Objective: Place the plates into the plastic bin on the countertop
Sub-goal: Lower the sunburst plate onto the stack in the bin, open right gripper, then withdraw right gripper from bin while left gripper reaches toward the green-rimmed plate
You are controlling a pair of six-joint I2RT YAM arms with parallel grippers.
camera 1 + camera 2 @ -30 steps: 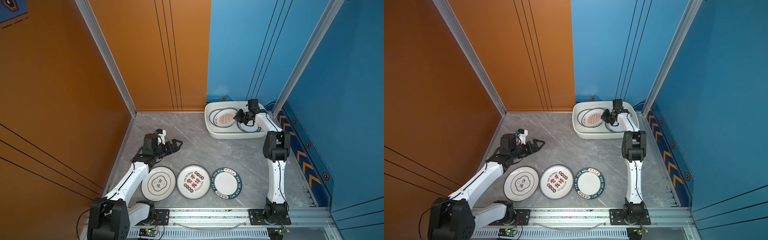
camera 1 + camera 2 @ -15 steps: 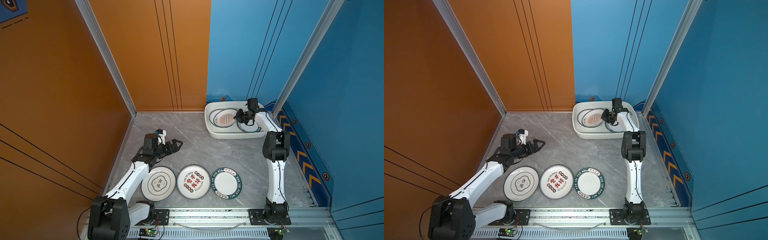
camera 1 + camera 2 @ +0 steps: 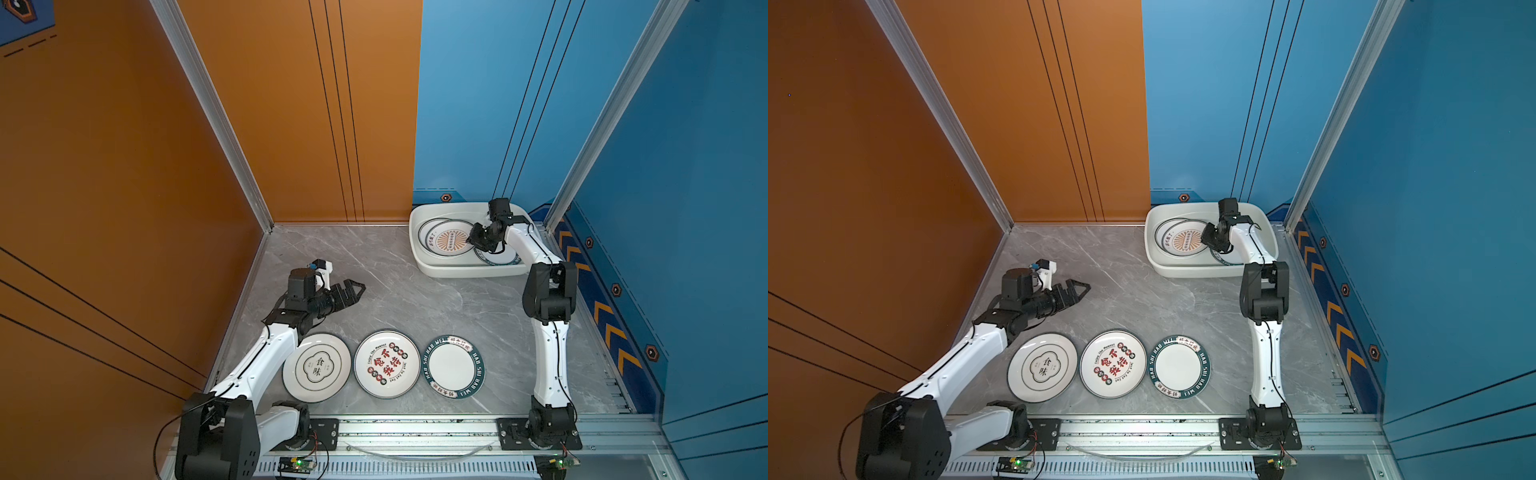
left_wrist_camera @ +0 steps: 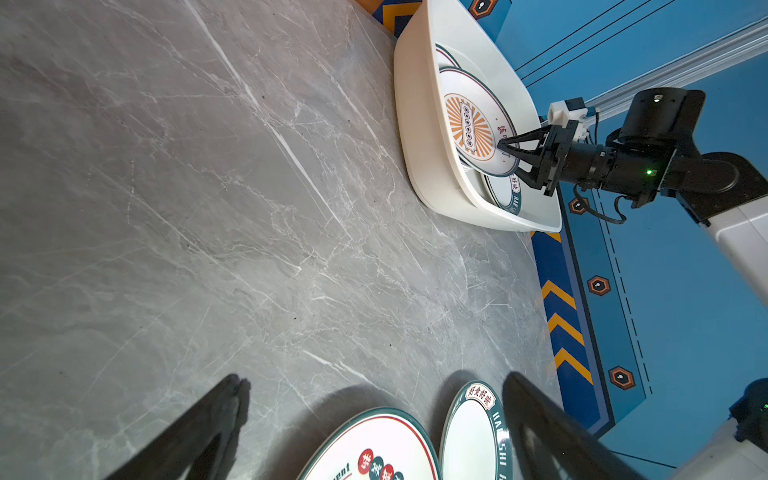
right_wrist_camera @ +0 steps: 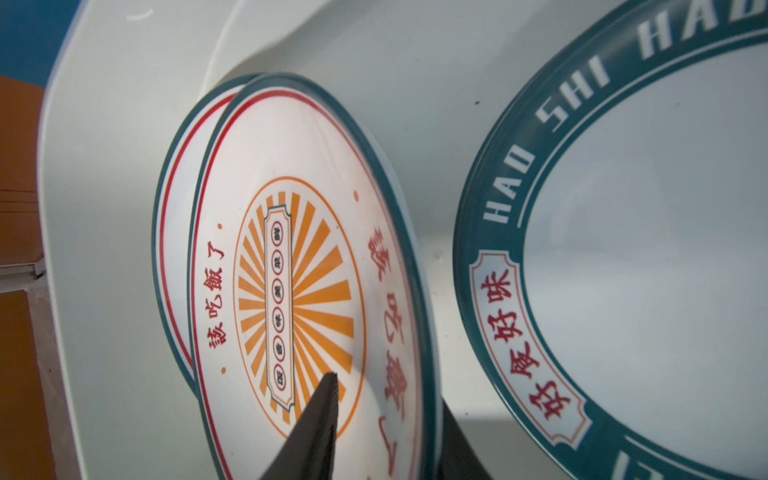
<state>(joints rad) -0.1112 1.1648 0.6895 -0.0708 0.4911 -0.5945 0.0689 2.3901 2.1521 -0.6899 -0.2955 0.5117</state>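
We see right gripper (image 4: 508, 157), jaws slightly parted, astride sunburst plate (image 3: 449, 241) in plastic bin (image 3: 457, 271); left gripper (image 3: 358, 291) spread wide.

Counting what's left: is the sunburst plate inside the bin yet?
Inside: the sunburst plate sits within the plastic bin walls, overlapping another plate.

An orange wall (image 3: 124, 166) stands at the left and back, and a blue wall (image 3: 685, 166) at the back and right. Aluminium posts (image 3: 214, 116) mark the corners. A chevron strip (image 3: 600, 309) runs low along the blue side.
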